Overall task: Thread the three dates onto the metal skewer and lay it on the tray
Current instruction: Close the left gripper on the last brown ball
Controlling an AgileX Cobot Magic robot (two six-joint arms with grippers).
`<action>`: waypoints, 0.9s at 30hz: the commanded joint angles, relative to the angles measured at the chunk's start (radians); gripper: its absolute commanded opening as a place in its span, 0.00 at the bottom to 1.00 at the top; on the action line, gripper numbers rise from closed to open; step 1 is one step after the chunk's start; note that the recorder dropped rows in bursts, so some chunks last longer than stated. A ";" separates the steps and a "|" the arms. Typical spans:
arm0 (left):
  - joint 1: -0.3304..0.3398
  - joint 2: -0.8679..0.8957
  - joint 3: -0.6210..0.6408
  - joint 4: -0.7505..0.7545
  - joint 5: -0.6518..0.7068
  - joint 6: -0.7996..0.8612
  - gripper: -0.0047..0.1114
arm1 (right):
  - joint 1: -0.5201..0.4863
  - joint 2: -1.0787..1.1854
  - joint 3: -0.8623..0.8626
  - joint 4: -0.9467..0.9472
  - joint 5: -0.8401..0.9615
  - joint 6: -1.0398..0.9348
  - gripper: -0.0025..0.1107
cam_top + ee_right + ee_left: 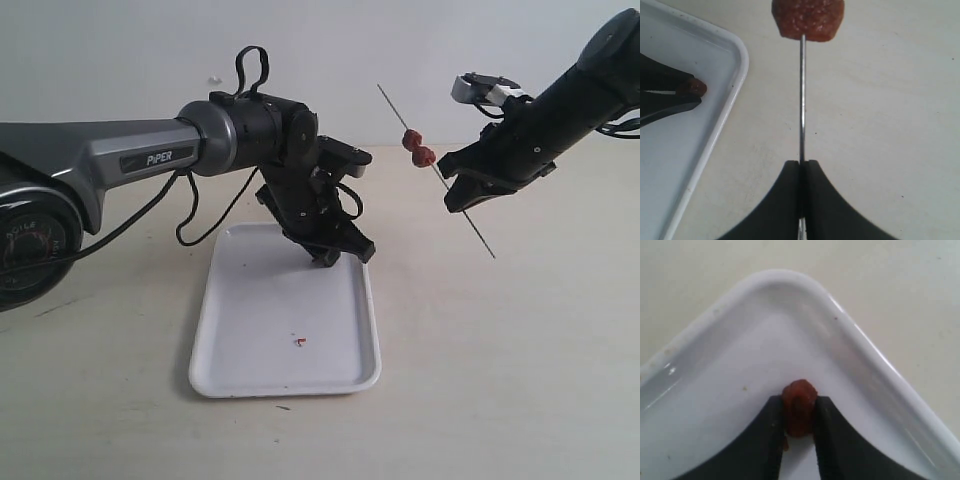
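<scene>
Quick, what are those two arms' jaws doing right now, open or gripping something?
Left gripper: closed on a small wrinkled red-brown date.
Right gripper: closed on the thin grey metal skewer.

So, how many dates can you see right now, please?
3. Two dates are threaded on the metal skewer; the third date is pinched in the left gripper at a corner of the tray.

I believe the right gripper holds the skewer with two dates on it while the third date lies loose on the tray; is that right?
Not quite: the third date is pinched in the left gripper at the tray, not loose, as the left wrist view shows. The right gripper does hold the skewer with two dates.
</scene>
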 commanded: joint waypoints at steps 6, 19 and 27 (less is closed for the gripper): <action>-0.003 0.009 0.000 -0.012 0.050 -0.002 0.24 | -0.002 -0.012 -0.003 0.011 0.002 -0.010 0.02; -0.003 0.009 0.000 -0.014 0.054 -0.002 0.24 | -0.002 -0.012 -0.003 0.015 0.002 -0.010 0.02; -0.003 0.009 0.000 -0.016 0.061 -0.002 0.24 | -0.002 -0.012 -0.003 0.017 0.002 -0.010 0.02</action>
